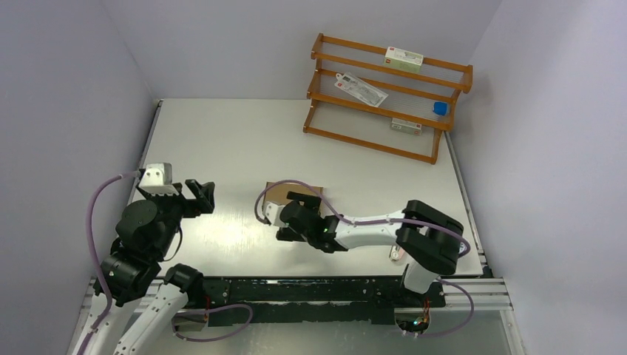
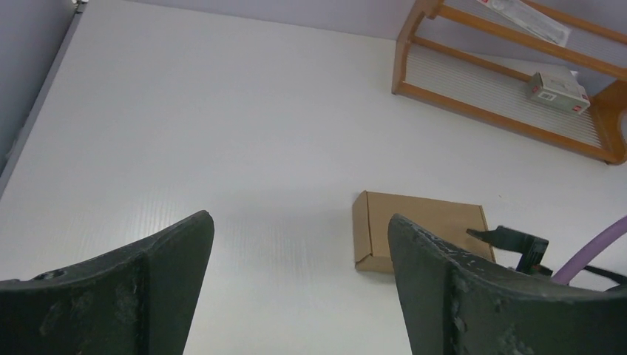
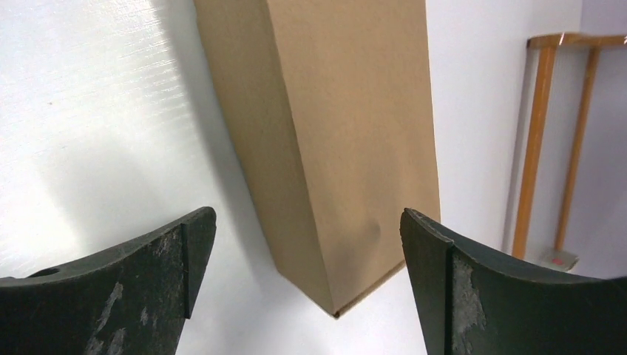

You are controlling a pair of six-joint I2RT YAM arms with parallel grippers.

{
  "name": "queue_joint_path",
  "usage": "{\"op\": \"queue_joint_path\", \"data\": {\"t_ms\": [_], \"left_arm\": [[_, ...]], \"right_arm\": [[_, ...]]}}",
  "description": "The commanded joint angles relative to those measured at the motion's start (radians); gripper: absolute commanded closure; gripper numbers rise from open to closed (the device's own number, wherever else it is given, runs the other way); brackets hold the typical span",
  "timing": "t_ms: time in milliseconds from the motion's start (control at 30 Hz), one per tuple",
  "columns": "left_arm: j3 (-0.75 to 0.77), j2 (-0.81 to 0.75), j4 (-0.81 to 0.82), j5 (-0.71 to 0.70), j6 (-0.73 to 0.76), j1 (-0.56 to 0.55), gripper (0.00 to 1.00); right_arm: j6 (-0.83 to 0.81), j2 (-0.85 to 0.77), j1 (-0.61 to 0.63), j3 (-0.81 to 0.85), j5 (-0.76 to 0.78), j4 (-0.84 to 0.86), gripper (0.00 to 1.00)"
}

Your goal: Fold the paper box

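Paper box [image 3: 347, 133]: flat on surface [image 3: 89, 89], long axis pointing away from right wrist.
Left jaws: spread.
Right jaws: spread.

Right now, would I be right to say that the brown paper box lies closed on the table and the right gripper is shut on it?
Not quite: the right gripper is open, not shut on the paper box. The right wrist view shows its jaws standing wide apart rather than clamped on the cardboard. The rest holds: the box lies closed on the table.
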Motion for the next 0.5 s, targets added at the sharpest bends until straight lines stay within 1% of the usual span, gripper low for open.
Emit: {"op": "queue_joint_path", "data": {"t_ms": [0,67,133,233,367,467], "left_arm": [[-0.013,-0.012,0.015,-0.013,0.028,-0.025,0.07],[-0.012,-0.016,0.018,-0.016,0.033,-0.025,0.06],[-0.008,-0.022,0.015,-0.045,0.028,-0.025,0.03],[-0.014,-0.040,0.027,-0.088,0.025,-0.023,0.02],[-0.032,-0.061,0.048,-0.104,0.017,-0.023,0.02],[-0.018,-0.064,0.034,-0.129,-0.012,-0.023,0.02]], "right_arm": [[0.183,-0.106,-0.022,-0.017,-0.045,-0.072,0.00],[0.283,-0.166,-0.059,-0.037,-0.064,-0.066,0.00],[0.377,-0.227,-0.138,-0.070,-0.092,-0.034,0.00],[0.515,-0.330,-0.272,-0.090,-0.148,-0.020,0.00],[0.673,-0.500,-0.424,-0.135,-0.126,-0.020,0.00],[0.777,-0.644,-0.517,-0.163,-0.068,-0.087,0.00]]}}
